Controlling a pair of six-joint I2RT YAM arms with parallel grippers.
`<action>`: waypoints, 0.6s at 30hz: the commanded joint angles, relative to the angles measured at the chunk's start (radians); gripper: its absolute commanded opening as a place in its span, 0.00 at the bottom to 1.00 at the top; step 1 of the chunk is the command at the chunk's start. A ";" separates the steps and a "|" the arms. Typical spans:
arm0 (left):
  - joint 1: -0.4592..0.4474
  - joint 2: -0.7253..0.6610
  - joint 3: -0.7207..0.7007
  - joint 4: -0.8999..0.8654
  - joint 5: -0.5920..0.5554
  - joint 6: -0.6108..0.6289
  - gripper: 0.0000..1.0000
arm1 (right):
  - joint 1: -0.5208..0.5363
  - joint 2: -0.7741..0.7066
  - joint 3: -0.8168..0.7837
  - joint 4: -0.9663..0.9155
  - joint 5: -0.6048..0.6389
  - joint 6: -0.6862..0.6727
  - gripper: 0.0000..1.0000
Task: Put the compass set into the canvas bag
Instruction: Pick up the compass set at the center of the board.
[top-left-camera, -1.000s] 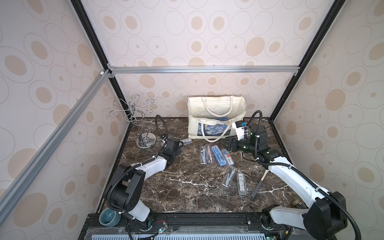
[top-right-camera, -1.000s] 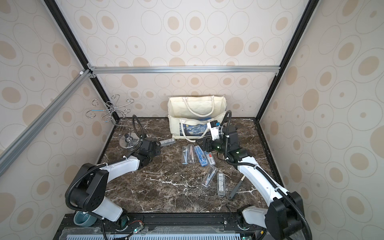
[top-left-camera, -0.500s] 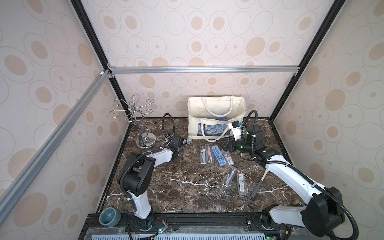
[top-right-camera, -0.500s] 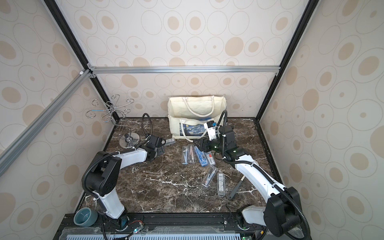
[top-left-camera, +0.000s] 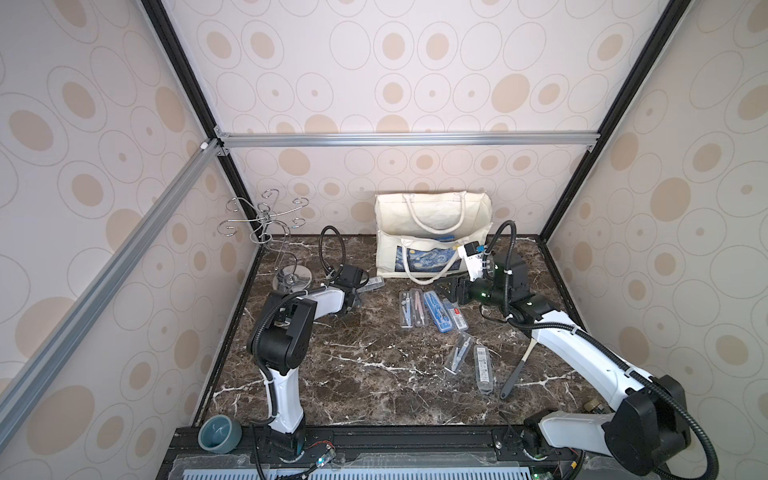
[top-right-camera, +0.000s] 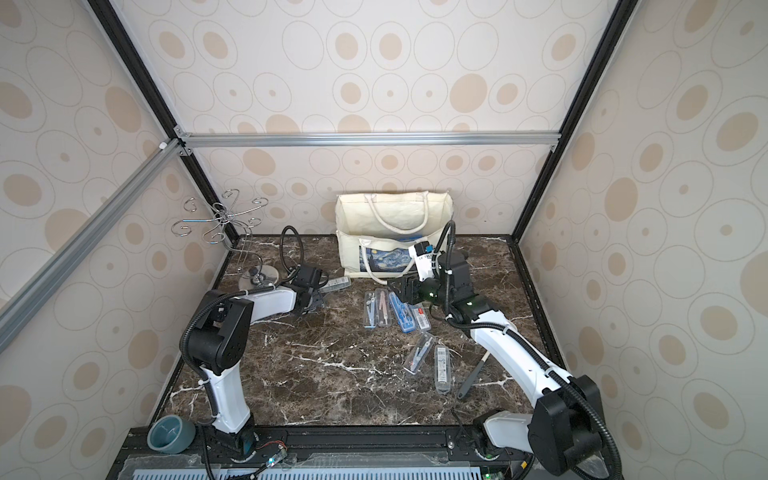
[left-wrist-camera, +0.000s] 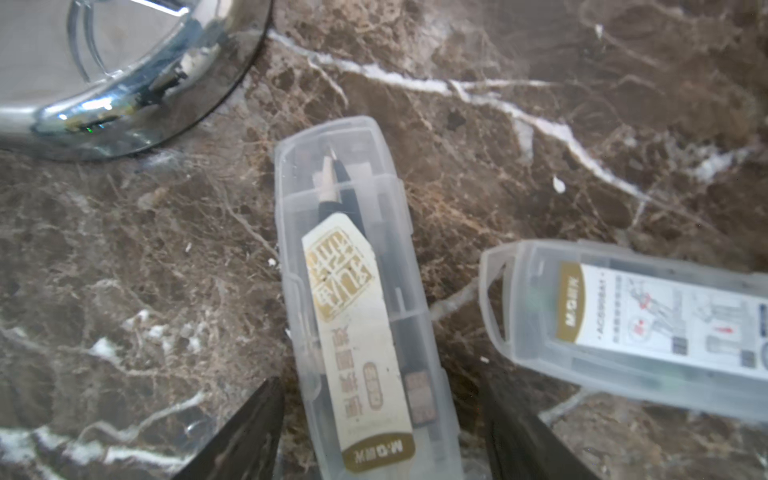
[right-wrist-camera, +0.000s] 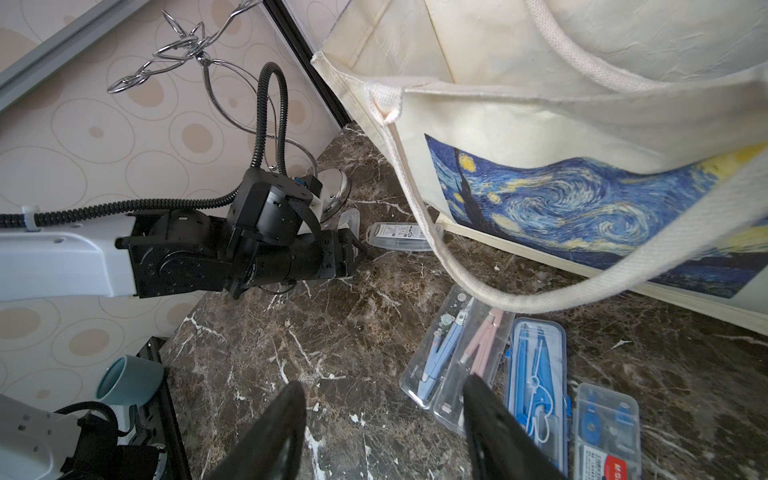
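The left claw (left-wrist-camera: 381, 382) stands partly open, its two black fingers (left-wrist-camera: 249, 432) on either side of a clear plastic compass case with a gold-and-white label (left-wrist-camera: 357, 291). A thin strip of marble shows between each finger and the case wall, so nothing is gripped. This case lies flat on the dark brown, white-veined marble tabletop (top-left-camera: 353, 374), outside the bag, with a black compass and pencil point visible inside. Its far end points toward the round mirrored chrome base (left-wrist-camera: 104, 62) of a wire hook stand (top-left-camera: 266, 224). Just beside it, angled away, lies a second clear case with a white printed label (left-wrist-camera: 623, 316).

The cream canvas tote bag with white rope handles and a blue-and-yellow starry-night print (top-left-camera: 432, 216) stands upright against the back wall. Its mouth is open and its front handle droops down over the print.

The right claw (right-wrist-camera: 384, 382) is open too, with nothing between its fingers. It is held above the marble just in front of the bag, beside a row of four cases:
- a clear case with a light blue compass (right-wrist-camera: 444, 345)
- a clear case with a pink compass (right-wrist-camera: 478, 353)
- a blue plastic case (right-wrist-camera: 536, 365)
- a small clear case with a red label (right-wrist-camera: 604, 432)

Nearer the front lie two more clear cases (top-left-camera: 459, 353) and a black-handled tool (top-left-camera: 517, 370).
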 joint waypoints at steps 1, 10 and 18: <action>0.015 0.028 0.013 -0.035 0.042 -0.028 0.63 | 0.005 -0.014 -0.015 0.020 0.006 -0.005 0.62; 0.015 0.011 -0.022 -0.007 0.069 -0.023 0.46 | 0.006 -0.007 -0.016 0.038 -0.007 0.010 0.62; 0.005 -0.058 -0.099 0.058 0.078 0.016 0.45 | 0.006 -0.001 -0.016 0.043 -0.011 0.014 0.62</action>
